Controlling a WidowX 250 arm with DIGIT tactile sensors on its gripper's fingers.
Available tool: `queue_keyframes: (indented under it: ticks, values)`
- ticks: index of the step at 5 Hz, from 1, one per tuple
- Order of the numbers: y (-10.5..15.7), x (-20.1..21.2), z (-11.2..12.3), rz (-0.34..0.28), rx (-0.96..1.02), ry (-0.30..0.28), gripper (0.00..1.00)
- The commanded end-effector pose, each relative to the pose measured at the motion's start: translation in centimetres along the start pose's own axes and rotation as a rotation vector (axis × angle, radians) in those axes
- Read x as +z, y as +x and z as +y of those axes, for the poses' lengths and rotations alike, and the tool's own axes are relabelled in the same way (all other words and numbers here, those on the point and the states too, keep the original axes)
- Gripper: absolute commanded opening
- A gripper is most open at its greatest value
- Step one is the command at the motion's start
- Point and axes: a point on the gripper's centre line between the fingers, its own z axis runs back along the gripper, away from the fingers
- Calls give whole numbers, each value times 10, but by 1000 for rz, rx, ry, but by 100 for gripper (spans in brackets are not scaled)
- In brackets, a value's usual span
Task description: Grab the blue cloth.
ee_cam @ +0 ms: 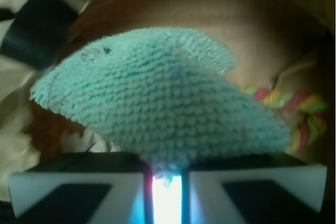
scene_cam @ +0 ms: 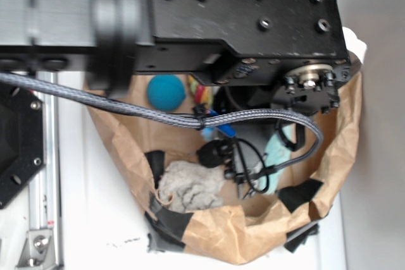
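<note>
The blue cloth (ee_cam: 163, 108) is a teal, fuzzy terry cloth that fills the middle of the wrist view. Its lower edge is bunched into the narrow gap between the two white fingers (ee_cam: 73, 192), and my gripper (ee_cam: 167, 176) is shut on that fold. In the exterior view only a pale teal strip of the cloth (scene_cam: 277, 153) shows to the right of the gripper (scene_cam: 243, 178), inside the brown paper nest (scene_cam: 345, 137). The black arm and cables hide the rest.
A round teal-blue ball (scene_cam: 166, 92) lies at the back left of the nest. A white-grey wrinkly rag (scene_cam: 190, 186) sits at its front left. A multicoloured rope toy (ee_cam: 294, 109) lies beside the cloth. Black tape patches (scene_cam: 300, 194) mark the paper rim.
</note>
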Motion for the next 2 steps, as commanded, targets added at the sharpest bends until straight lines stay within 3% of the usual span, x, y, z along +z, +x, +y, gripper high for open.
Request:
queue_keyframes:
  ticks: [1, 2]
  values:
    - [-3, 52, -14, 48, 187, 38, 0]
    - [0, 51, -15, 50, 217, 84, 0]
